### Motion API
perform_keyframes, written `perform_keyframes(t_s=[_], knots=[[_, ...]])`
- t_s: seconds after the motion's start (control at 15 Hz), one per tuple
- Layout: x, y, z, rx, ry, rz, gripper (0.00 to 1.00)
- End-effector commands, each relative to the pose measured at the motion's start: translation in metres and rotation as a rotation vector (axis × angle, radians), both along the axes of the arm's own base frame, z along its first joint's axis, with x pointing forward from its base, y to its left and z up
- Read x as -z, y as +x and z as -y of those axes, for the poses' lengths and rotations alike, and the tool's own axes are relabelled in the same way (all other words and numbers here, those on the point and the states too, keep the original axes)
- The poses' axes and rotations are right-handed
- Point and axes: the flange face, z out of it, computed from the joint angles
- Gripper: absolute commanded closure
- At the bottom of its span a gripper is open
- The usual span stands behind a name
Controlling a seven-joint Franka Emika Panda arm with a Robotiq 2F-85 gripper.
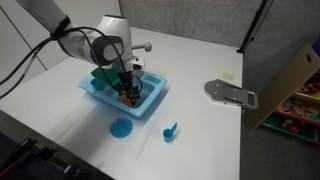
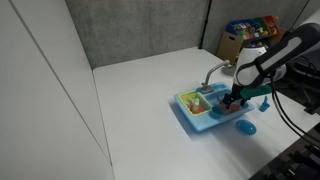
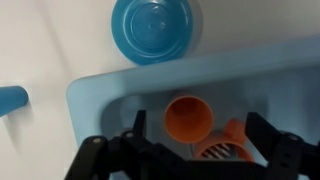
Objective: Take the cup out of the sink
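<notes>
The small orange-red cup lies in a compartment of the light-blue sink, its open mouth facing the wrist camera. My gripper is open, lowered into the sink, with one dark finger on each side of the cup. I cannot tell if the fingers touch it. An orange slotted toy piece lies right beside the cup. In both exterior views the gripper reaches down into the sink and partly hides the cup.
A flat round blue plate and a small blue scoop lie on the white table in front of the sink. A grey metal plate lies further off. Other small toys sit in the sink's other compartment.
</notes>
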Motion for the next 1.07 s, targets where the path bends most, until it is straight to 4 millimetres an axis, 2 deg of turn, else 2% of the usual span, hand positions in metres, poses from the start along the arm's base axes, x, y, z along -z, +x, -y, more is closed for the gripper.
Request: perform_keyframes(t_s=[0.0, 0.07, 0.2, 0.47, 0.6, 0.8, 1.0], knots=[[0.005, 0.008, 0.002, 0.019, -0.021, -0.015, 0.05], [0.005, 0.007, 0.002, 0.018, -0.021, -0.019, 0.26], [0.001, 0.006, 0.002, 0.017, -0.019, -0.021, 0.32], [-0.015, 0.002, 0.001, 0.006, -0.015, -0.012, 0.65], [-0.030, -0.001, 0.001, 0.008, -0.004, -0.011, 0.81], [-0.058, -0.004, 0.003, 0.009, 0.004, -0.017, 0.83], [-0.094, -0.009, 0.006, 0.014, 0.023, -0.026, 0.83]])
